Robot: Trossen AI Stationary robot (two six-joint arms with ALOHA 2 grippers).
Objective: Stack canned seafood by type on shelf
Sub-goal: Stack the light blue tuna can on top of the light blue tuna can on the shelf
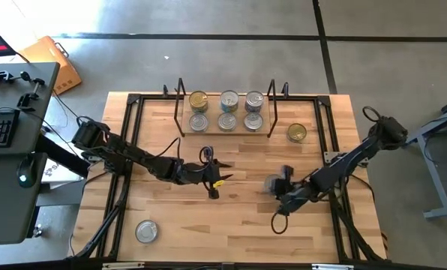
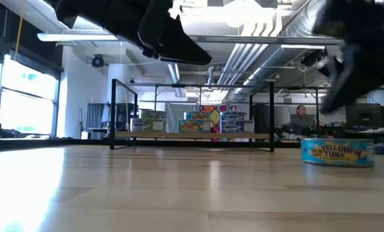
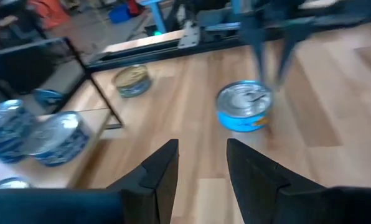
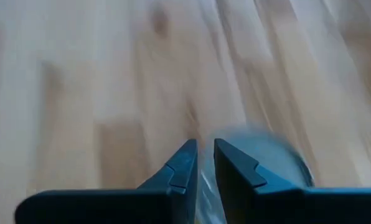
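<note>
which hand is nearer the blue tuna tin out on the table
Right. The right hand is right at the blue tuna tin, its fingers nearly closed just past the tin's edge. The left hand hangs empty further off, on the tin's other side, with bare table between.

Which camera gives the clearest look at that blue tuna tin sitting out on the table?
The low view: the tuna tin stands side-on, label readable. The left wrist view shows its silver top; the high view shows only a small grey disc; the right wrist view blurs it.
</note>
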